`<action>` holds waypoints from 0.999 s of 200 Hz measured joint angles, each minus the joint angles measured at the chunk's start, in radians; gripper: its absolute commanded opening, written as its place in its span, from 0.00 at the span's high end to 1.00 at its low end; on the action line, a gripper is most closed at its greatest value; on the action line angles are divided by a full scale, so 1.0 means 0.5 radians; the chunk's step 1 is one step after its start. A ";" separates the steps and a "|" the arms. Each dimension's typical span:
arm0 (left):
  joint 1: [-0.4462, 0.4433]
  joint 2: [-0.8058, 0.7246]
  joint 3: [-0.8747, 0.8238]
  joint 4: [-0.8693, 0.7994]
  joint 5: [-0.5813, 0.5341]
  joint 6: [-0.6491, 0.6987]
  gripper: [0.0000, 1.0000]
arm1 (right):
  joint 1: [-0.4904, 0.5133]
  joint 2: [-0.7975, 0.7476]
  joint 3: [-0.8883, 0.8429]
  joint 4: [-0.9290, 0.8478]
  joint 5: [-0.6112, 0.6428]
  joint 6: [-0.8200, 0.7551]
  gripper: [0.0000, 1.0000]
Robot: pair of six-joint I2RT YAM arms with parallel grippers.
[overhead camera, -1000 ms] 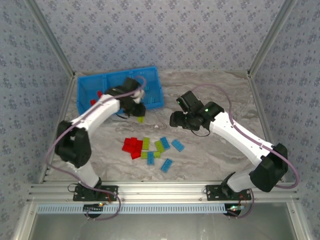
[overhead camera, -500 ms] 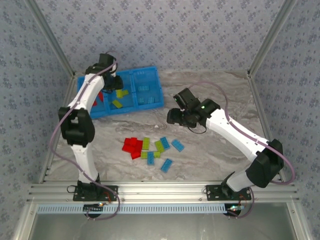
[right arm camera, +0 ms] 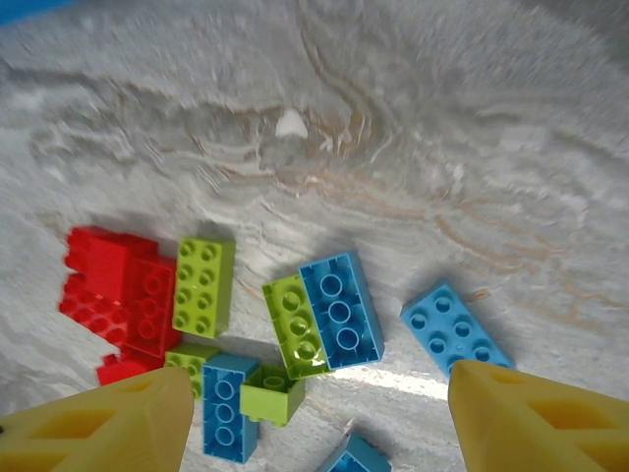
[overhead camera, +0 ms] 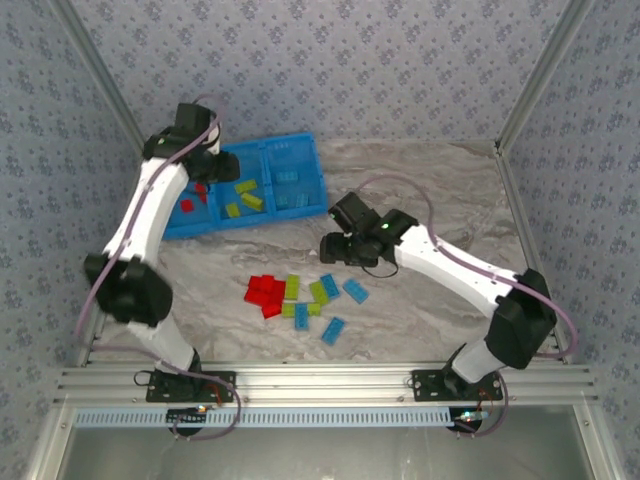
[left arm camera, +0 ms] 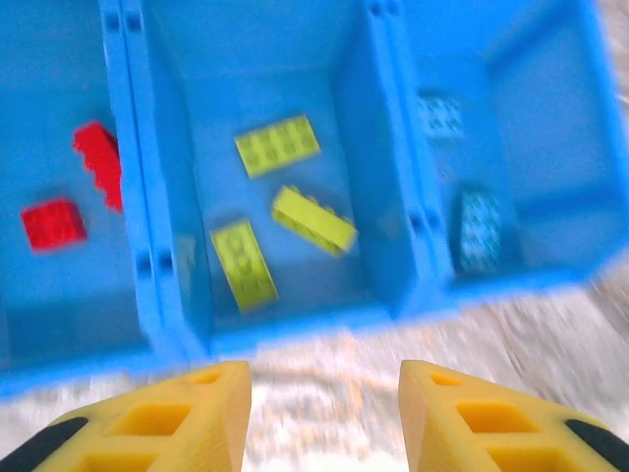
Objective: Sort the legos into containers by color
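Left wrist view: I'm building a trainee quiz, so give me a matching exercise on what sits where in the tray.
1. red legos
2. lime green legos
3. light blue legos
4. left gripper

A. middle compartment
B. open, empty
C. right-hand compartment
D. left-hand compartment

Pairs: 1-D, 2-A, 3-C, 4-B

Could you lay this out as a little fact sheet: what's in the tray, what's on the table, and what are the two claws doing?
tray: blue, three compartments
left compartment: two red bricks
middle compartment: three lime green bricks
right compartment: three light blue bricks
table: loose pile of red, green and blue bricks
left gripper: open, empty, by the tray's edge
right gripper: open, empty, above the pile
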 measured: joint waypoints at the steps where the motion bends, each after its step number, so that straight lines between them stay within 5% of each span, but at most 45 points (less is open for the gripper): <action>1: -0.008 -0.042 -0.027 -0.002 0.008 0.006 0.55 | 0.006 0.014 -0.003 0.005 -0.002 -0.001 0.29; 34: -0.246 -0.853 -0.653 0.025 0.095 0.105 0.52 | 0.121 0.333 -0.006 0.040 -0.004 -0.030 0.34; 64: -0.330 -1.255 -1.147 0.020 0.131 0.066 0.48 | 0.156 0.514 -0.006 0.054 0.016 -0.035 0.36; 123: -0.330 -1.317 -1.346 -0.012 0.159 -0.002 0.45 | 0.151 0.697 0.061 0.109 0.037 -0.079 0.60; 167: -0.330 -1.254 -1.316 0.009 0.175 -0.005 0.32 | 0.150 0.730 0.092 0.110 0.097 -0.072 0.62; 200: -0.330 -1.253 -1.316 0.043 0.195 -0.012 0.18 | 0.152 0.742 0.102 0.107 0.125 -0.069 0.49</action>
